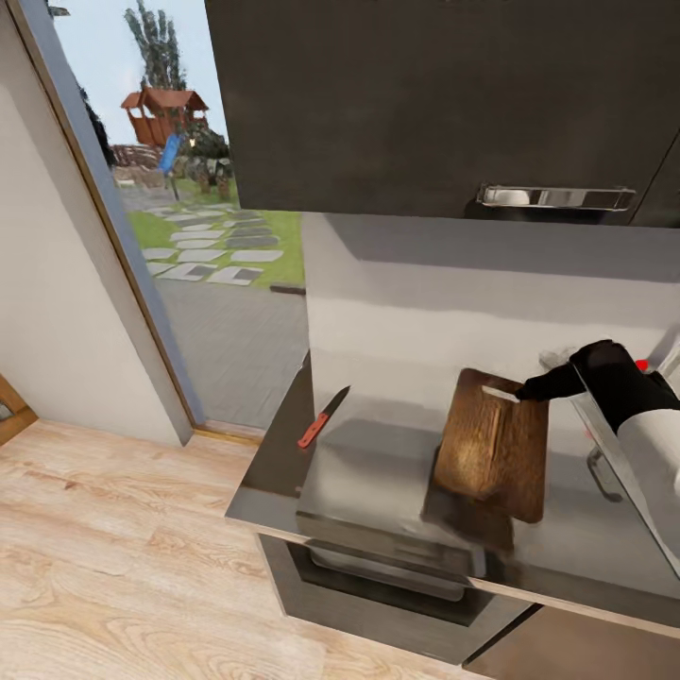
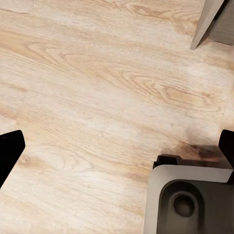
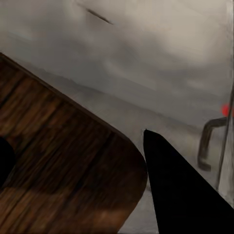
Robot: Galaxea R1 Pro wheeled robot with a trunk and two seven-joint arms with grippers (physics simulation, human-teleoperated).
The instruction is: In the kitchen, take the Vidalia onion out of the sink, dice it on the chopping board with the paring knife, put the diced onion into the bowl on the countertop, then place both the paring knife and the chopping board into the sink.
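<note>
A: What's the rm like?
B: Kitchen w/ pale wood plank floor (image 1: 113,529), glossy black upper cabinet (image 1: 444,94) w/ a chrome handle (image 1: 555,196), and a tall window (image 1: 203,189) onto a garden at left. Long glossy grey counter (image 1: 378,472) w/ a thin shiny metal front edge.
A: What's on the counter?
B: Small paring knife w/ red handle and dark pointed blade (image 1: 323,417) lies flat nr the counter's left end, well apart from the board. Small brown wooden chopping board w/ rounded corners (image 1: 494,444) is tilted, far edge raised, near edge low, shadow under it.
A: R arm?
B: Comes in from the right, white sleeve, black right claw (image 1: 529,388) at the board's far edge by its slot. Right wrist view: one dark finger (image 3: 180,190) just past the board's (image 3: 63,165) rounded corner, the other at the opposite side; looks clamped on the board.
A: L arm?
B: Left claw (image 2: 117,146) points down at the floor (image 2: 97,83), fingers wide apart, holding nothing.
</note>
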